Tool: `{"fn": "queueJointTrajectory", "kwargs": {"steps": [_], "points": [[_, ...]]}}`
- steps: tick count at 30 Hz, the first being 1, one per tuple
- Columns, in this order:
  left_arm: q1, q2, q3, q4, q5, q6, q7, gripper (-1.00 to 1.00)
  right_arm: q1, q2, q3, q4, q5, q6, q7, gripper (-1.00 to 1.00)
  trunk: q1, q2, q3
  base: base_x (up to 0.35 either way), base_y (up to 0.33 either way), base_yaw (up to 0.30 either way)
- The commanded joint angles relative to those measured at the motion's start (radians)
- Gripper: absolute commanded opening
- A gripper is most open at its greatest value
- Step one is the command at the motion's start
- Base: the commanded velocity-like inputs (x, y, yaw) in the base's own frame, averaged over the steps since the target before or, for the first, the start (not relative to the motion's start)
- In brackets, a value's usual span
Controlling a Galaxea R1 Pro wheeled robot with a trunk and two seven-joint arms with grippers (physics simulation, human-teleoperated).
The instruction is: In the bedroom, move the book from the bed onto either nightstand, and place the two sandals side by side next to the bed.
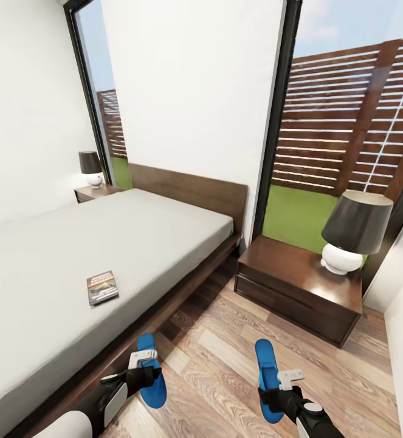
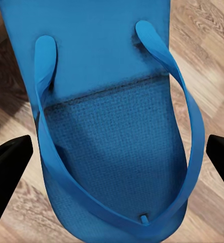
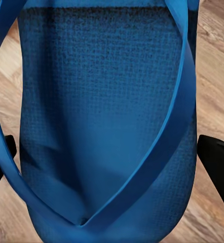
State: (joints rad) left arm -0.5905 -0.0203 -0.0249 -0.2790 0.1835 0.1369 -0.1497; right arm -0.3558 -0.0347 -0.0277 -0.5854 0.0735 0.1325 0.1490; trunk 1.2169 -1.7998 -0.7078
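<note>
Our left claw (image 1: 141, 360) and right claw (image 1: 289, 378) each grip a sandal (image 1: 149, 371) (image 1: 267, 372), held up off the floor. Book (image 1: 102, 287) lies on bed (image 1: 55, 261).

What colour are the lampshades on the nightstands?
Dark grey lampshades, clearest in the head view.

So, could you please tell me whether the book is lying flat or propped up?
Flat: the book lies cover up on the bed mattress.
</note>
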Motion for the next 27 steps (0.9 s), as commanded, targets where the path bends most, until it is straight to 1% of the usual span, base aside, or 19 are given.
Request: {"fn": "queueJointTrajectory", "kwargs": {"steps": [1,17,27], "points": [[0.000,0.000,-0.003,-0.002,0.010,0.006,-0.001,-1.00,0.000,0.000,-0.003,-0.002,0.008,0.005,0.006,-1.00,-0.004,0.007,0.002,0.000,0.000,0.000],[0.000,0.000,-0.003,-0.002,0.010,0.001,-0.001,-1.00,0.000,0.004,-0.002,-0.002,0.009,0.004,0.006,-1.00,-0.065,0.119,0.052,0.000,0.000,0.000],[0.000,0.000,-0.003,-0.002,0.010,0.001,-0.001,-1.00,0.000,0.001,-0.003,-0.002,0.009,0.003,0.006,-1.00,-0.104,0.189,0.084,0.000,0.000,0.000]]}}
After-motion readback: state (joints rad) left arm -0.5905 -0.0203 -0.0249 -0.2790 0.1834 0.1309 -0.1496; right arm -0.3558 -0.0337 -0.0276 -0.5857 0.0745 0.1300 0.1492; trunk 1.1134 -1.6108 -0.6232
